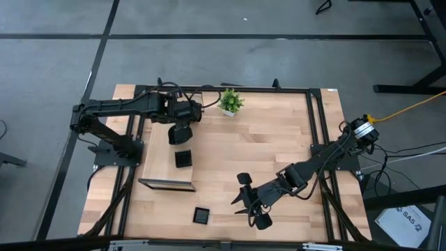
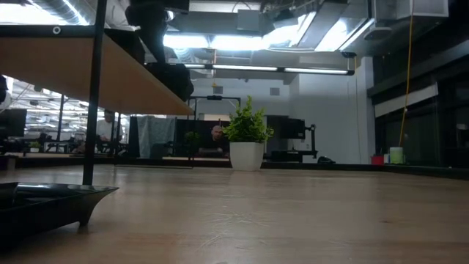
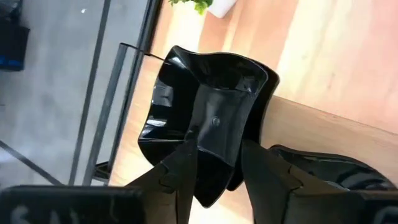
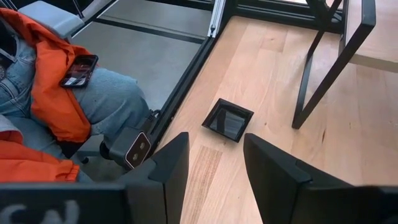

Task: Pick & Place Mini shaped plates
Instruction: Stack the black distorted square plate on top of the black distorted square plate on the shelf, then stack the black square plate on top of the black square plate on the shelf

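Left gripper (image 3: pixel 217 165) opens at a wavy-rimmed plate (image 3: pixel 211 118); right gripper (image 4: pixel 214 165) hovers spread.

Looks like an open-plan robotics lab or office. Pale butcher-block wooden table (image 1: pixel 265 146) boxed in by a black metal frame (image 1: pixel 317 118) on a grey taped concrete floor (image 1: pixel 209 56), with exposed ceiling ducts and strip lights (image 2: pixel 271 70) overhead. Rows of desks with dark monitors (image 2: pixel 289 130) and seated people (image 2: pixel 110 128) in the background.

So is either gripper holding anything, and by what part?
Neither: left gripper is opening at a wavy-rimmed black plate, above the shelf. Right gripper is open and empty.
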